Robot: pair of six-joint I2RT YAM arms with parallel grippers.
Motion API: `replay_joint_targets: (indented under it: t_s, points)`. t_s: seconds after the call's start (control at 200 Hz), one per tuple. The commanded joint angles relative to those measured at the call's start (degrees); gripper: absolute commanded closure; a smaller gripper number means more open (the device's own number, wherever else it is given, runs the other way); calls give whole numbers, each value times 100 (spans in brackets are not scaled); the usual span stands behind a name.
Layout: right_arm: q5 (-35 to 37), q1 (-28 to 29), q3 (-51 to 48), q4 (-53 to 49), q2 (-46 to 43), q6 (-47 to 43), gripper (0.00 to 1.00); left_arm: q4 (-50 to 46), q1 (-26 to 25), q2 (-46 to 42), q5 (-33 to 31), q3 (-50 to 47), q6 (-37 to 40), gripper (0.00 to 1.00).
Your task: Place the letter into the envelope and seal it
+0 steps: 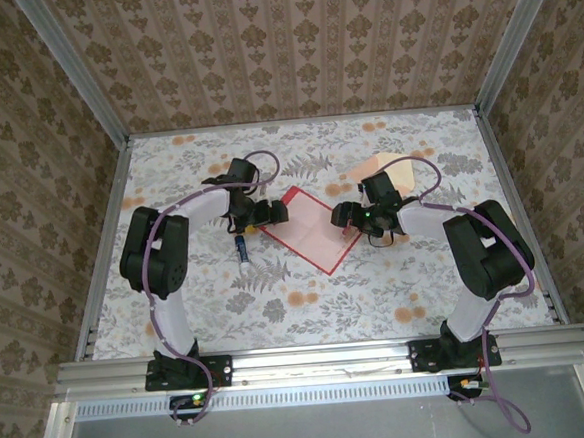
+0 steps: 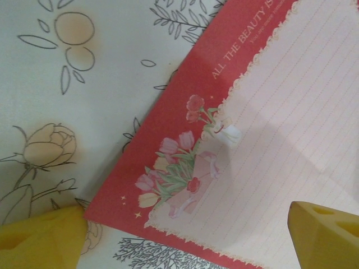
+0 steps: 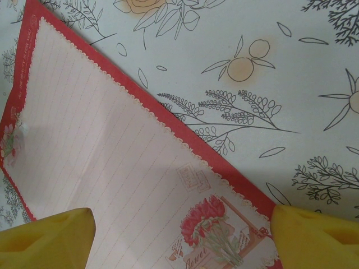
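I see the thin pink-white paper letter with a red border (image 1: 303, 230) lying flat at the centre of the floral table (image 1: 217, 154). The left gripper (image 2: 182, 241) stands spread over its left corner. The right gripper (image 3: 179, 238) stands spread over its right corner. Neither holds anything. The plain peach-orange paper envelope (image 1: 403, 174) lies far and right of the letter.

Letter (image 2: 280, 112), under the left claw (image 1: 270, 214): thin paper, smooth, faint sheen on the printed red border, soft creases
Fingers (image 2: 42, 238) of the claw: yellow, matt, plastic-looking
Table cover (image 3: 291, 67), beside the right claw (image 1: 347, 215): floral printed sheet, smooth, matt
Envelope (image 1: 409, 171), just behind the right claw: plain peach paper, matt
Arms (image 1: 159, 253) behind the claws: black casing, satin plastic look
Rail (image 1: 322, 357), well behind both claws: brushed metal, dull shine
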Motion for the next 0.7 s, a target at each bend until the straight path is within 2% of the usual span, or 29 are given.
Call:
replay_joint_targets:
  t_s: [0.0,0.215,0.605,0.695]
  points:
    - [-2,16,-109,-46,87,37,16,59,-29,58,314,177,-192,8]
    - [11,12,-122,-54,86,35,16,188,-29,-56,515,253,-305,8]
    - [22,14,-122,-66,84,18,16,101,-28,-210,456,262,-200,8]
    - [31,16,-128,-74,66,16,16,55,-32,-211,428,272,-140,14]
